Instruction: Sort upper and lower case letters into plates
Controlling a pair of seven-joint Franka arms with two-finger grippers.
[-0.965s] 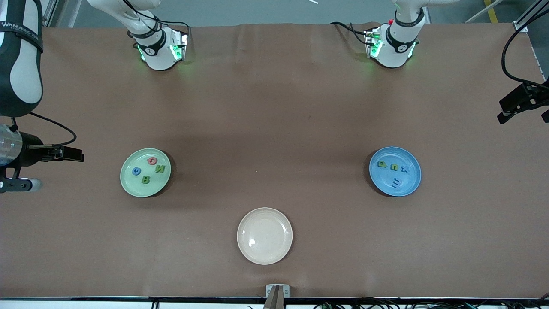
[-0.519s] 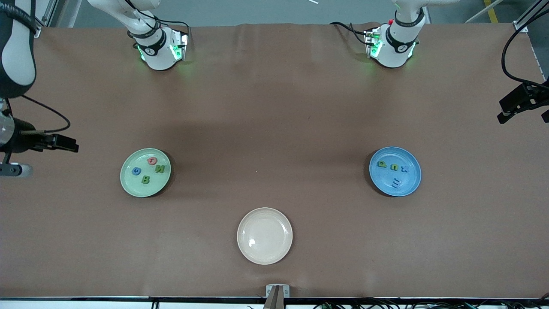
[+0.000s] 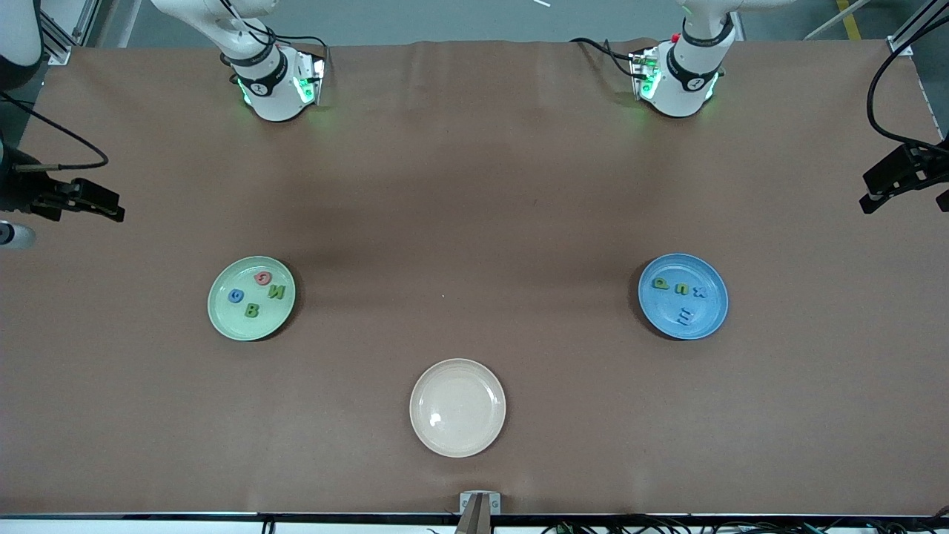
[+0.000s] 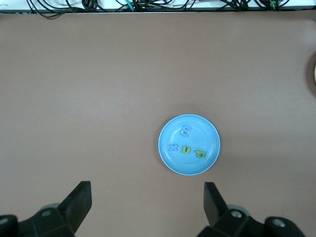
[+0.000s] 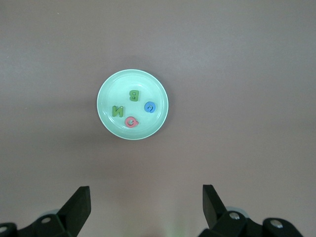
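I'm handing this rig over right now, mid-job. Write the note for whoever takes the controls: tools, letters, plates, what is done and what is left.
Left tool: open, empty, high over the table above the blue plate.
Right tool: open, empty, high over the table above the pale green plate.
Pale green plate: red capital, blue capital, green N, green B.
Blue plate: green p, green u, blue x, blue m.
Cream plate: holds no letters.
Done: all eight letters sorted.
Left: nothing visible.

I count three plates: one pale green plate point(image 3: 219, 315), one blue plate point(image 3: 708, 320), one cream plate point(image 3: 457, 407). Four capital letters point(image 3: 251, 310) on the green plate, four small letters point(image 3: 686, 317) on the blue plate, eight total.
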